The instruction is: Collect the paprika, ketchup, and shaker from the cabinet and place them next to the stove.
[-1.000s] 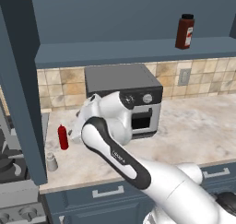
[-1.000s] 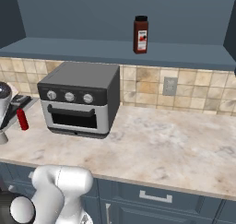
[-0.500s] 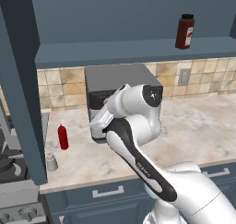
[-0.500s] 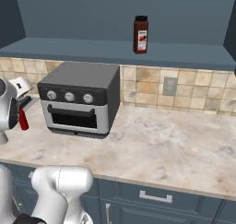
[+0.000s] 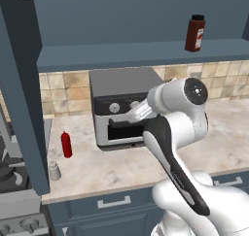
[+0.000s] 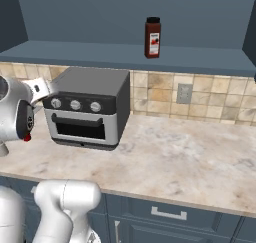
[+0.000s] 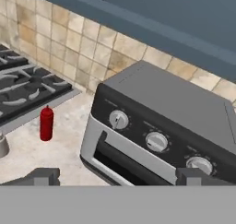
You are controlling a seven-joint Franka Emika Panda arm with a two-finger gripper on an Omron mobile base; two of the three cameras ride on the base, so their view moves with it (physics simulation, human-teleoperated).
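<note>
Dark reddish-brown with a black cap and pale label, the paprika stands upright on the open shelf of the blue-grey cabinet, well above and to the right of the toaster oven. The ketchup (a slim bright red bottle) stands on the marbled worktop to the left of the toaster oven, near the edge of the stove. The shaker stands just in front of the ketchup, apart from it, close to the worktop's front edge. In the hand view the gripper faces the toaster oven's knob panel, with the fingers spread wide apart and nothing between them. The ketchup appears in that view at the left, beside the stove's dark burner grates. The white arm rises in front of the toaster oven, its wrist at the level of the oven's knobs.
</note>
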